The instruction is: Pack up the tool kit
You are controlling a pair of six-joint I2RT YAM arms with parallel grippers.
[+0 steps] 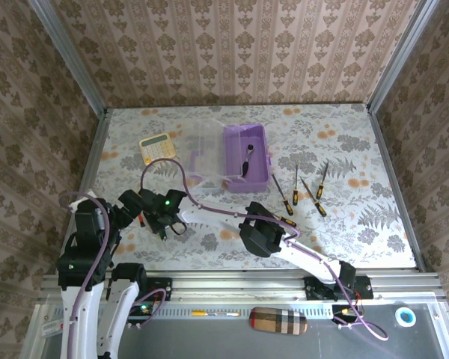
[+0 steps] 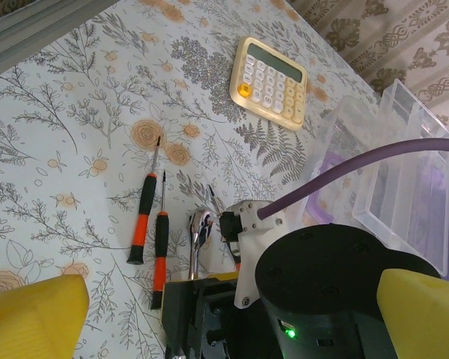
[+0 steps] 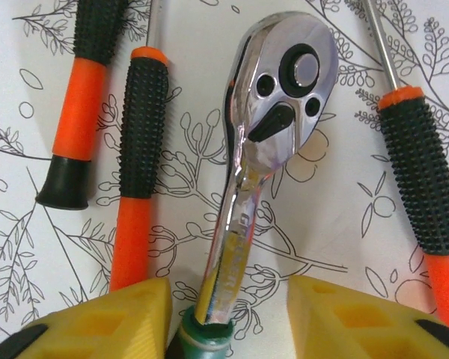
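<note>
Packing was barely begun. The box (image 1: 256, 140) sat open at upper centre of the top view, its lid (image 1: 206, 146) lying to its left. It held just one dark tool (image 1: 247, 161), likely the pliers, though too small to be sure. Everything else lay loose on the table (image 1: 367, 224).

There was one box, one ratchet (image 3: 277, 82) and one tool inside the box. Four screwdrivers (image 1: 295, 185) lay in a loose row right of the box, and what looked like a fifth (image 1: 288, 222) sat half under the right arm. Three more lay round the ratchet at centre left of that view. In the right wrist view two of these (image 3: 138, 149) were left of it and one (image 3: 423, 172) right, making about eight in all. One calculator (image 1: 157, 147) lay left of the lid, not part of the kit.

The right gripper (image 3: 228, 295) straddled the ratchet's handle at the bottom of its wrist view. Its jaws were part spread with a gap on each side, not pinching. The left gripper (image 2: 232, 288) hung nearby, jaws spread wide, holding nothing.
</note>
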